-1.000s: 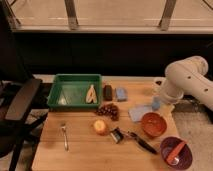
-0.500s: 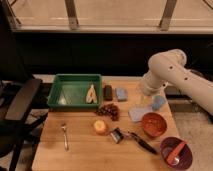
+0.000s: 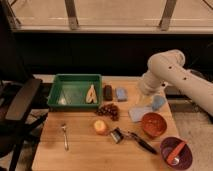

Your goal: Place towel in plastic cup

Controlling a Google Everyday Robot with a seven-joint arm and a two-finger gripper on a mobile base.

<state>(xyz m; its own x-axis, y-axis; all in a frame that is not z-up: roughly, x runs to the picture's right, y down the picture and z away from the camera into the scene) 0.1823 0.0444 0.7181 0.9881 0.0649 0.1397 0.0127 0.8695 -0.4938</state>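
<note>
Tool (image 3: pixel 146 98) hangs wide-jawed and empty over the right side of the counter (image 3: pixel 80 150); the towel (image 3: pixel 138 113) lies flat well below it, and the plastic cup (image 3: pixel 158 102) is just to its right.

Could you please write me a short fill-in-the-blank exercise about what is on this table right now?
1. The towel lies on the ____, not in the plastic cup.
2. The bowl nearest the towel is ____.
3. The claw hovers well above the towel, holding ____.
4. The tray is ____.
Missing words: table; orange; nothing; green.
</note>
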